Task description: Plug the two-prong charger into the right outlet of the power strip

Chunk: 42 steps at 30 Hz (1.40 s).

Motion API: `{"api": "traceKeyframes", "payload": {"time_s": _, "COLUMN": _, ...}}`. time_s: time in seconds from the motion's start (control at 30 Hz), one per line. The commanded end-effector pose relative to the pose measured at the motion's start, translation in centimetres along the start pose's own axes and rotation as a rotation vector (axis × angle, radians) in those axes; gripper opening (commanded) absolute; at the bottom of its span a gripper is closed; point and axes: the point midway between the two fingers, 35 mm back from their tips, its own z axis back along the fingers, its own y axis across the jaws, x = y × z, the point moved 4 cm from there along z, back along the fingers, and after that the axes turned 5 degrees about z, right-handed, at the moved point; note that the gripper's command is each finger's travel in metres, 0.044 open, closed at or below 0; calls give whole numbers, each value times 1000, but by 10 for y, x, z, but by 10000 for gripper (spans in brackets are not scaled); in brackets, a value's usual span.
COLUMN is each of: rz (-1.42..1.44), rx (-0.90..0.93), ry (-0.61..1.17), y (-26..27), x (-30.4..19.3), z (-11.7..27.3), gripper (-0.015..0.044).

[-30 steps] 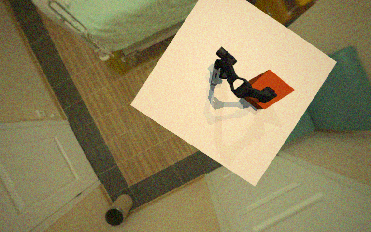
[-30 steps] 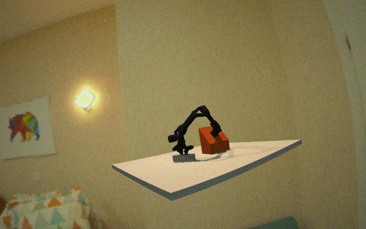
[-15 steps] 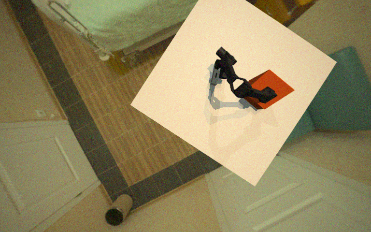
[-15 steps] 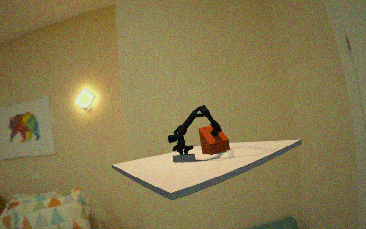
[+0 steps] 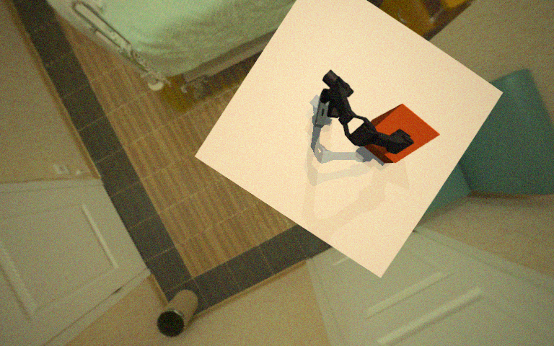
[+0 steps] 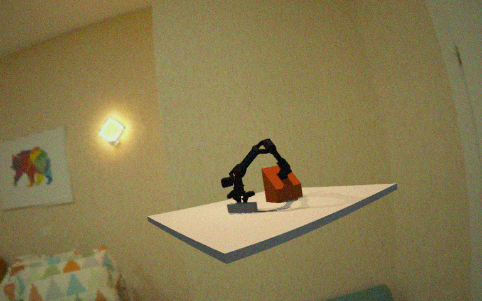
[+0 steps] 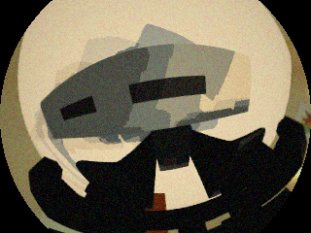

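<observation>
Top: See arm [image 5: 339,104] [image 6: 248,156] reaching from 3 o'clock on the table [image 5: 261,138] [image 6: 220,234] toward 10 o'clock, with base on the orange block and gripper over the grey strip. Cannot see fingertips or charger under it.

Exterior: Find block toward 1 o'clock on the table, sloping on top, with the arm's base on the slope and gripper pointing down to the grey strip. Cannot tell touching from just above. Note grey strip [image 6: 231,208] under the gripper, at about 8 o'clock from the block.

Wrist: Read fingers as partly open, about a third, and closed on something, taken for the charger; too dark to outline. Cannot tell whether prongs are in an outlet. See grey slab [image 7: 114,78] at 11 o'clock, with two dark slots, crossed by shadows; it is the strip. Catch a brown-red patch [image 7: 159,201] low, near 6 o'clock.
</observation>
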Motion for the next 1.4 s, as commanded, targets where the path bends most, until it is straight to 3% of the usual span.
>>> {"api": "traceKeyframes", "payload": {"time_s": 0.0, "rz": -2, "rx": 0, "ry": -8, "y": -1, "x": 3, "z": 1, "gripper": 0}}
{"api": "traceKeyframes", "payload": {"time_s": 1.37, "rz": -1, "rx": 0, "ry": -8, "y": -2, "x": 19, "z": 0, "gripper": 0}}
